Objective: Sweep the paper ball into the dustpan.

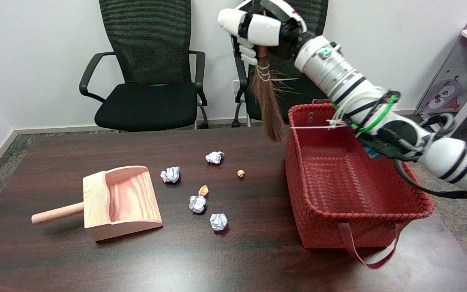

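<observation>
Four white paper balls [197, 204] lie scattered just right of the wooden dustpan [122, 201], none inside it.
Well above and right of the dustpan, the right hand [258, 30] grips a small brown broom [267, 106], fingers wrapped over its handle, which stays hidden; the hand's top is cut off. Bristles hang beside the red basket [351, 202].

2 black office chairs [148, 77], white wall [35, 48]
</observation>
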`<act>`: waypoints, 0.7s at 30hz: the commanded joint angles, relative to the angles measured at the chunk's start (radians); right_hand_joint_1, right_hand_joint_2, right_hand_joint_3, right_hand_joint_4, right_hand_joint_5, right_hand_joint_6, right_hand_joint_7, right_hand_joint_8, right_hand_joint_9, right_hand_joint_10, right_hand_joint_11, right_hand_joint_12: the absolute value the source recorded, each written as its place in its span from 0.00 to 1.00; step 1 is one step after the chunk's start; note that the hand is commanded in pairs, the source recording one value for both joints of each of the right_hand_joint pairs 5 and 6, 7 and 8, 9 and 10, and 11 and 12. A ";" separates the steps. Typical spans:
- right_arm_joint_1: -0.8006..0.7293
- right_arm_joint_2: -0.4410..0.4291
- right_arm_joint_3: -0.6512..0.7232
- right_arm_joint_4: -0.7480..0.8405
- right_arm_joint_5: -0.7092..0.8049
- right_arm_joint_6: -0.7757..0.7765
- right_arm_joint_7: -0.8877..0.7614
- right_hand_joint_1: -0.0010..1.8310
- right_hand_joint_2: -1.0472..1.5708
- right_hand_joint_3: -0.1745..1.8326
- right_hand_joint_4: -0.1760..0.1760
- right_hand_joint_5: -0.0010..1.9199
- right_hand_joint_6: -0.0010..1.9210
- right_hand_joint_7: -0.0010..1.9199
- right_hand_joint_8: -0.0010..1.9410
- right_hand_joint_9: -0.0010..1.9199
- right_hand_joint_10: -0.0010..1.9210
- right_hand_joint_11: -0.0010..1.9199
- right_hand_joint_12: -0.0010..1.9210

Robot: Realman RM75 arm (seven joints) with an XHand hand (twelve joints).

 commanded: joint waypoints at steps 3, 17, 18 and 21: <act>0.004 -0.300 -0.064 0.251 -0.108 -0.055 -0.096 0.47 0.86 0.78 1.00 1.00 1.00 1.00 0.99 1.00 1.00 1.00 1.00; -0.047 -0.372 -0.052 0.284 -0.185 -0.040 -0.102 0.47 0.86 0.79 1.00 1.00 1.00 1.00 0.99 1.00 1.00 1.00 1.00; -0.051 -0.371 -0.054 0.290 -0.185 -0.034 -0.102 0.47 0.86 0.79 1.00 1.00 1.00 1.00 0.99 1.00 1.00 1.00 1.00; -0.059 -0.367 -0.060 0.307 -0.210 0.007 -0.103 0.47 0.86 0.78 1.00 1.00 1.00 1.00 0.99 1.00 1.00 1.00 1.00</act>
